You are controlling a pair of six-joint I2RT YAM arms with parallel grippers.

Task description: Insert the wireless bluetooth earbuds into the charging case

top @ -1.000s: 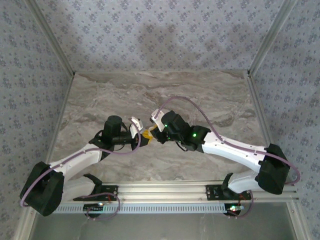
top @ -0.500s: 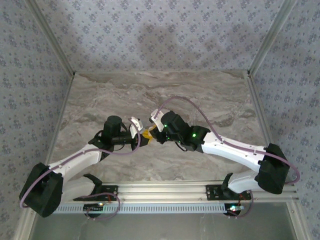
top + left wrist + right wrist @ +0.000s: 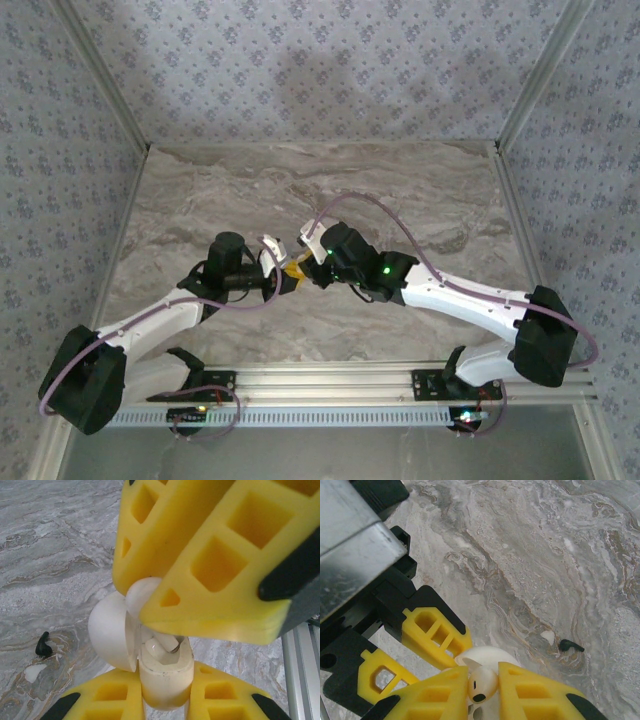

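Yellow pads of the right gripper are clamped on one white earbud, which sits between the tips with a black dot facing the right wrist camera. The left gripper is closed on the base of the charging case and holds it upright, with the lid swung open to one side. In the left wrist view the right gripper's fingers come in from above. The earbud's bulb pokes out at their lower edge, right at the case mouth. A white stem with a metal tip sits in that mouth. I can't tell whether it belongs to the held bud or to a second bud already seated. From the top view both grippers meet tip to tip over the middle of the marble table.

The step in hand looks like seating an earbud: it is at the well but not yet released. The next move calls for a short push in line with the well while the left arm keeps the case steady. Then the right jaws should open and lift straight off. If the bud is tilted, it will likely catch on the rim.

Farther out on the table lie a small black bit and a white fleck, well apart from the case and too small to identify.

Against the earlier top frames almost nothing differs. The arm poses and the meeting spot are the same, and the right arm has crept slightly at most.
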